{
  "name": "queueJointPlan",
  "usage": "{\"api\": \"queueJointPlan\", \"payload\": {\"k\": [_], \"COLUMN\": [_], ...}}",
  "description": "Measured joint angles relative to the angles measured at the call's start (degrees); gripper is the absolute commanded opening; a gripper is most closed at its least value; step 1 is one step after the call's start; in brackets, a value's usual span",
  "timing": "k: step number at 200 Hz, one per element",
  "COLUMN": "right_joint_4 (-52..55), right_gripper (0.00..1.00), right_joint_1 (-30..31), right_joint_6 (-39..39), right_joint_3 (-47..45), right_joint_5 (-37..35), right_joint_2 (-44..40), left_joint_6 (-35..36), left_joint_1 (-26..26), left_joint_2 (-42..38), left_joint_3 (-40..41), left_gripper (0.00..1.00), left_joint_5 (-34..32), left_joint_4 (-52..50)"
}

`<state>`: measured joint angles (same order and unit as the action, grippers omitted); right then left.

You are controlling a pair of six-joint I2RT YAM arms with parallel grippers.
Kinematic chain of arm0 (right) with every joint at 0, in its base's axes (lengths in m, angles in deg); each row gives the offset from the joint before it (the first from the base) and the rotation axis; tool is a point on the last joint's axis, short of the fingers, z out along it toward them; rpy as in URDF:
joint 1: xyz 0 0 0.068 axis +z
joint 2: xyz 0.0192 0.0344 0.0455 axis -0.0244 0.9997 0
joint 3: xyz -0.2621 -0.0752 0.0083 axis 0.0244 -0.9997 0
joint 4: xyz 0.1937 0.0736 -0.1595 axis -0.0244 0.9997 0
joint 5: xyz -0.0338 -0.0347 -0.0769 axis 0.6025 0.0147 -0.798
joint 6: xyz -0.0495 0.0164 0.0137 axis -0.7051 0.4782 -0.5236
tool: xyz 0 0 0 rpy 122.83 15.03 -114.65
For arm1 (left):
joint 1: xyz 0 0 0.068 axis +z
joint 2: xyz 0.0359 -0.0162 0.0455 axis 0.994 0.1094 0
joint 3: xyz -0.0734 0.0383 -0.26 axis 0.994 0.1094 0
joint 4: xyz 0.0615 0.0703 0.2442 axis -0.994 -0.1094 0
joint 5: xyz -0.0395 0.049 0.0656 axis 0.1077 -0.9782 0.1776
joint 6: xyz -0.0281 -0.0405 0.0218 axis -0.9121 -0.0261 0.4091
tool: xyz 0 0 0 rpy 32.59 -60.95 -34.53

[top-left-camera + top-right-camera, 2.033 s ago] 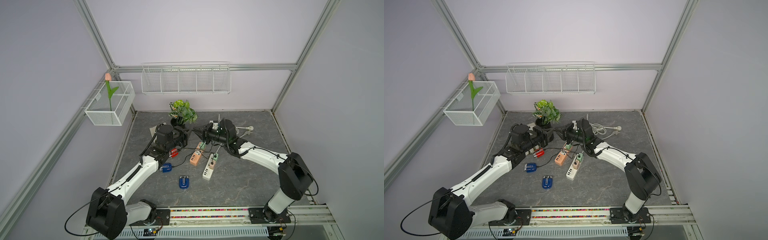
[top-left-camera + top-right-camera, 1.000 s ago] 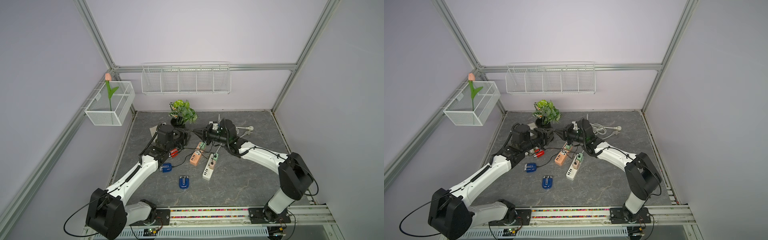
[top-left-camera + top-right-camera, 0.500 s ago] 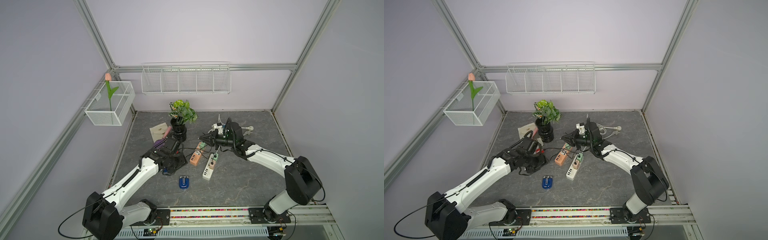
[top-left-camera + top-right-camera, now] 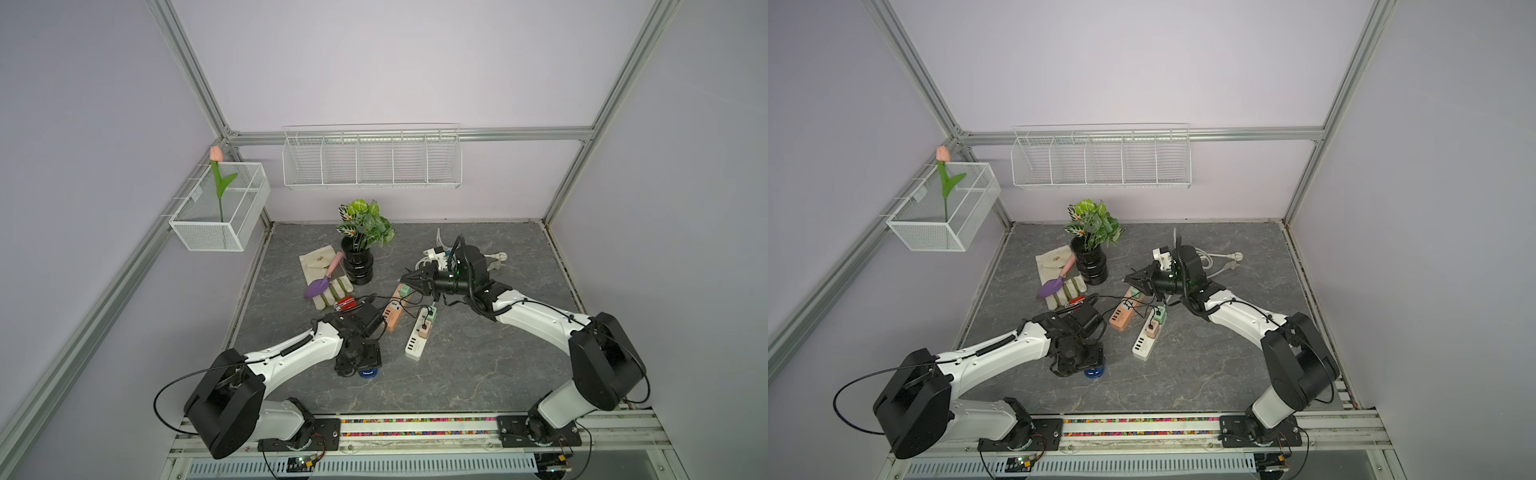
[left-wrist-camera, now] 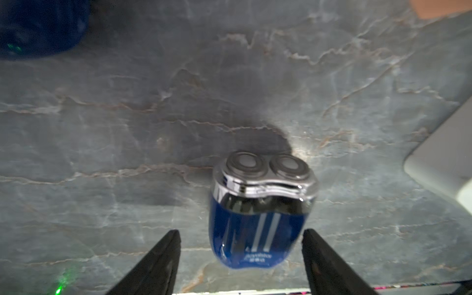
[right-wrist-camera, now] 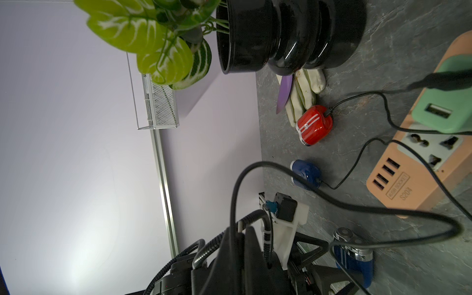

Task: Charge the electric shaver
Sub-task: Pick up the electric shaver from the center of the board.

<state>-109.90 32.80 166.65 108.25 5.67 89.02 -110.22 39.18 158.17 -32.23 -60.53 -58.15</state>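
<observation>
Blue two-headed electric shaver [image 5: 260,204] lying on grey desk [image 5: 102,153] near white power strip [image 4: 417,340]; left end effector [image 5: 240,231] spread astride it. Right end effector [image 4: 405,281] pressed together beyond strip's far end. Risk: off-centre closing skids glossy shell.

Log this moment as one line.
left gripper: open over blue shaver | right gripper: shut near orange power strip | blue shaver: lying on table
</observation>
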Motion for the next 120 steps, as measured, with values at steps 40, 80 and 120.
{"api": "queueJointPlan", "payload": {"k": [40, 80, 120], "right_joint_4": [0.0, 0.0, 0.0], "right_gripper": [0.07, 0.07, 0.07], "right_joint_1": [-0.1, -0.3, -0.5], "right_joint_6": [0.0, 0.0, 0.0], "right_joint_3": [0.0, 0.0, -0.3], "right_joint_5": [0.3, 0.3, 0.3], "right_joint_2": [-0.1, -0.1, -0.2], "left_joint_6": [1.7, 1.6, 0.8], "left_joint_1": [0.0, -0.1, -0.1], "left_joint_2": [4.2, 7.5, 9.2], "left_joint_3": [0.0, -2.0, -3.3], "left_gripper": [0.77, 0.76, 0.66], "left_joint_5": [-1.1, -1.9, -2.5], "left_joint_4": [2.5, 2.2, 1.4]}}
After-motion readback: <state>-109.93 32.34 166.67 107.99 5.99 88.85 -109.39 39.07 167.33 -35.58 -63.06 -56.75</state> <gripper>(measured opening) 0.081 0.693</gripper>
